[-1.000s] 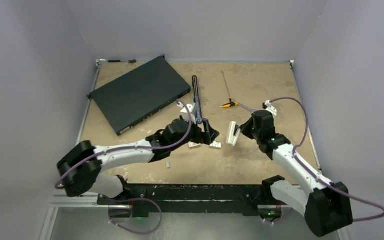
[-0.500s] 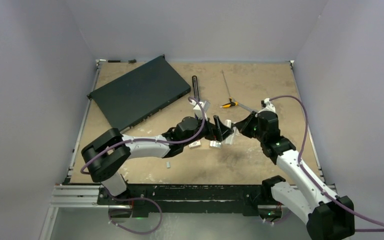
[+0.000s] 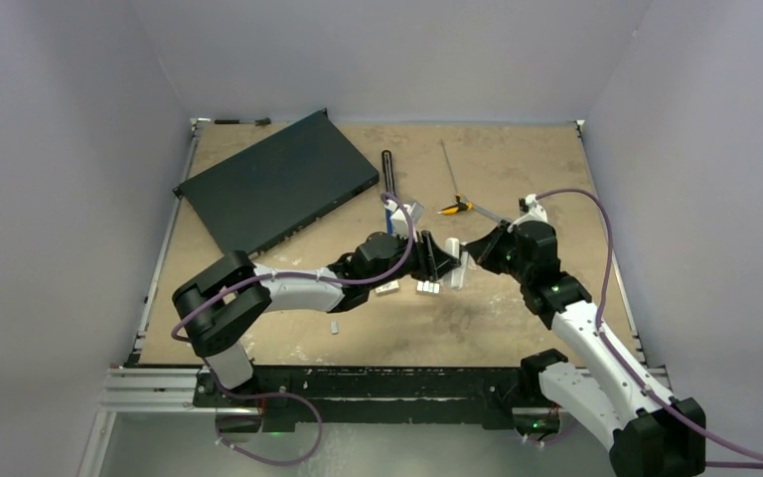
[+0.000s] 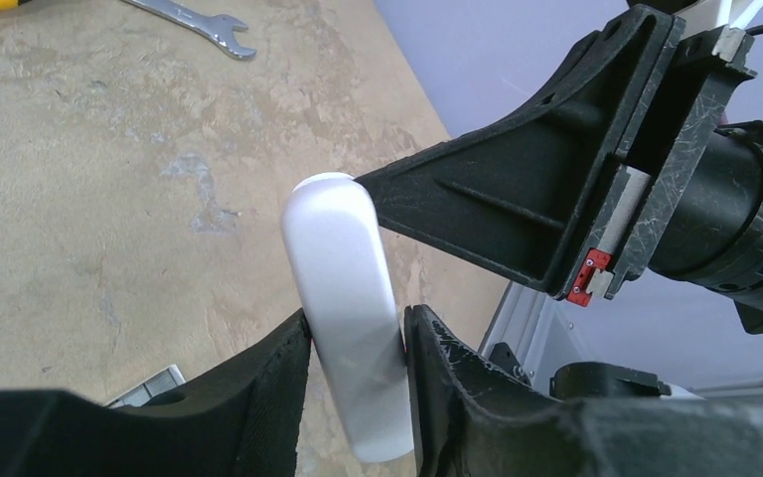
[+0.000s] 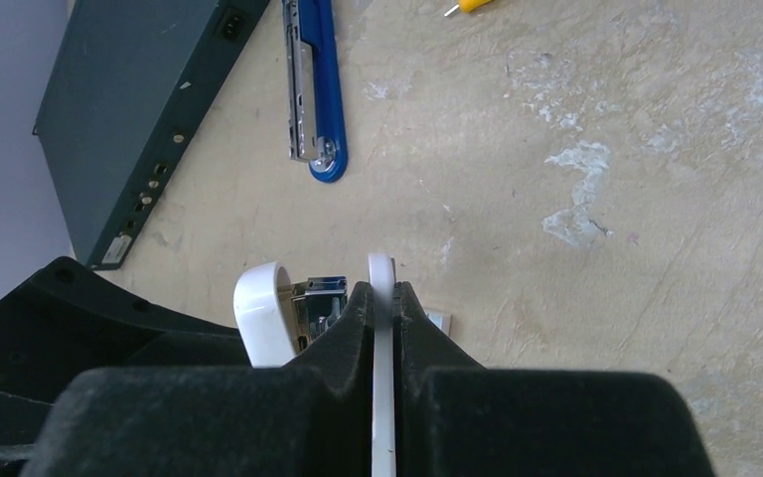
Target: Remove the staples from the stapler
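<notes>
**Left tool (image 4: 358, 338) and right tool (image 5: 381, 298) clamped on one white stapler (image 4: 336, 248)**

Left tool grips the stapler's rounded white upper arm between its fingers. The right tool is pinched tight on the thin white base plate. Held between them, the stapler hangs opened over the middle of the worktop (image 3: 517, 328), with its metal magazine (image 5: 320, 290) showing between the two parts. Staples (image 3: 428, 287) lie on the worktop at 7 o'clock of the stapler. A blue stapler (image 5: 320, 89) rests at 11 o'clock.

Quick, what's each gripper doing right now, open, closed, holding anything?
Left gripper: closed on the white stapler, its thick rounded arm.
Right gripper: shut on the same stapler's thin white arm.
</notes>
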Tool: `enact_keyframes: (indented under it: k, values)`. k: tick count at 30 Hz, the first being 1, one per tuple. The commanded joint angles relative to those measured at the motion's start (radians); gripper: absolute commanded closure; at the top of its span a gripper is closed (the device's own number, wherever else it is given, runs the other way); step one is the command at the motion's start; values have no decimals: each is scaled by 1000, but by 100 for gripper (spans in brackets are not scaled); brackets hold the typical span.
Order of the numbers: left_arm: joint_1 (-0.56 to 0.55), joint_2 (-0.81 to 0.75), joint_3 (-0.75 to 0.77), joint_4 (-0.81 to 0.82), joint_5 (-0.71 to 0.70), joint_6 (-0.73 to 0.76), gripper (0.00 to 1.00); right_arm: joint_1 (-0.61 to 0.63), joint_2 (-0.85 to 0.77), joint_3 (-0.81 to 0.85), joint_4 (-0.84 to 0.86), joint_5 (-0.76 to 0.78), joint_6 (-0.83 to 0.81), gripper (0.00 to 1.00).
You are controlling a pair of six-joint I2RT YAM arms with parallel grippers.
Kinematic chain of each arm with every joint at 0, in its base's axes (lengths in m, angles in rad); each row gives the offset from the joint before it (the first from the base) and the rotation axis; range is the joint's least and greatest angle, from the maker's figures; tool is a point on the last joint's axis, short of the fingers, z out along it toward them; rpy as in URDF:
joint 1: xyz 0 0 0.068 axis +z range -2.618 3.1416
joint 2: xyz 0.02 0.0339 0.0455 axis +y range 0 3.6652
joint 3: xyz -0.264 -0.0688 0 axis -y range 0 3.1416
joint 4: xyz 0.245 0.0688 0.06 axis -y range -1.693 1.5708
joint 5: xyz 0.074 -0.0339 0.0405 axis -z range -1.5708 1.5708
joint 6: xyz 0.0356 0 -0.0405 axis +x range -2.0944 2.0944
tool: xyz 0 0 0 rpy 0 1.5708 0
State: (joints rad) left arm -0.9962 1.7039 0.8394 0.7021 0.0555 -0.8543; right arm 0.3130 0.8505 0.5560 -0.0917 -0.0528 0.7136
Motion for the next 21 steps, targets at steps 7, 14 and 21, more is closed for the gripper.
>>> enact_keyframes:
  k: [7,14,21]
  values:
    - [-5,34,53,56,27,0,54,-2,-23,59,30,-33,-17,100]
    - [-5,46,76,45,22,12,68,-3,-26,71,5,-25,-23,100]
    - [-6,-4,65,-9,-33,52,95,-3,-22,68,-36,21,0,100]
